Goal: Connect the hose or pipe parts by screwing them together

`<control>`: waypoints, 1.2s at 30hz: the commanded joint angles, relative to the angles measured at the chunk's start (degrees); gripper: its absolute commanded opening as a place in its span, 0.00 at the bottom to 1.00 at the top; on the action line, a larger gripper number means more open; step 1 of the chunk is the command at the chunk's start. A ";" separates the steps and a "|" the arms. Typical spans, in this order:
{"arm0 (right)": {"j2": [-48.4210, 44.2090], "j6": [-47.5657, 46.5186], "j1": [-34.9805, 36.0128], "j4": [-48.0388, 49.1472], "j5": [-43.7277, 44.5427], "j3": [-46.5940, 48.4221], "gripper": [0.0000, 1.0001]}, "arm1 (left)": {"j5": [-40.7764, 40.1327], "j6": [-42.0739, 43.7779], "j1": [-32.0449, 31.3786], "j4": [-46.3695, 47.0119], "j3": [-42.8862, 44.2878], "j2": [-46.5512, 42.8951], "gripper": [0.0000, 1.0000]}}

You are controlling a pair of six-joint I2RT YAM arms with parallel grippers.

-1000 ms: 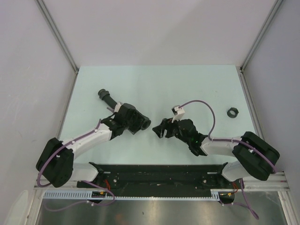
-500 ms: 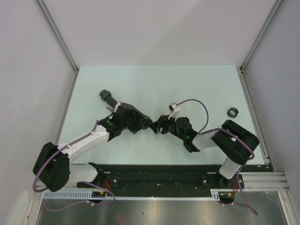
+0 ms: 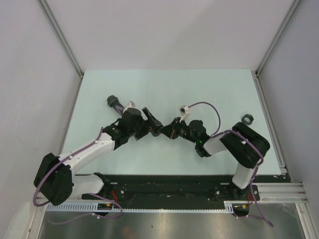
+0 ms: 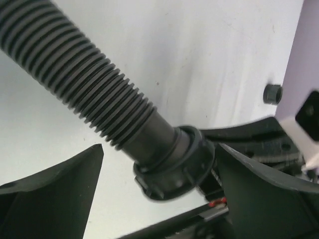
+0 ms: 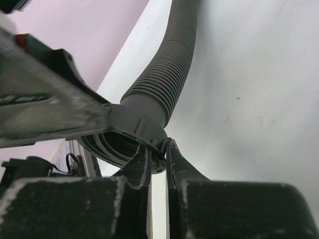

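A black corrugated hose with a wider collared end is held slanted, its collared end up off the pale table. My left gripper is open, its fingers well apart on either side of the collar and not touching it. My right gripper is shut on the collar's rim, pinching its edge between the fingertips. In the top view the two grippers meet mid-table, left and right. The small knurled ring nut lies alone on the table's right side, far from both grippers.
Grey walls with metal rails close in the table on the left, back and right. A purple cable loops above the right wrist. The black base rail runs along the near edge.
My left gripper has opened and let go of the hose. My right gripper has moved left to the collared end and shut on its rim.
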 commanded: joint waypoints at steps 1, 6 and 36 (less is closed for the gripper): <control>-3.12 3.54 -5.42 1.27 -5.97 1.61 0.00 | 1.23 34.78 -0.71 2.95 5.29 -4.53 0.99; -4.53 5.30 -10.43 0.29 -13.79 1.87 0.00 | 8.52 79.64 -4.39 6.03 1.27 -12.78 0.95; -5.58 1.79 -13.96 -10.35 -35.86 6.36 0.00 | 32.27 125.78 -2.64 24.05 -4.55 -3.57 0.88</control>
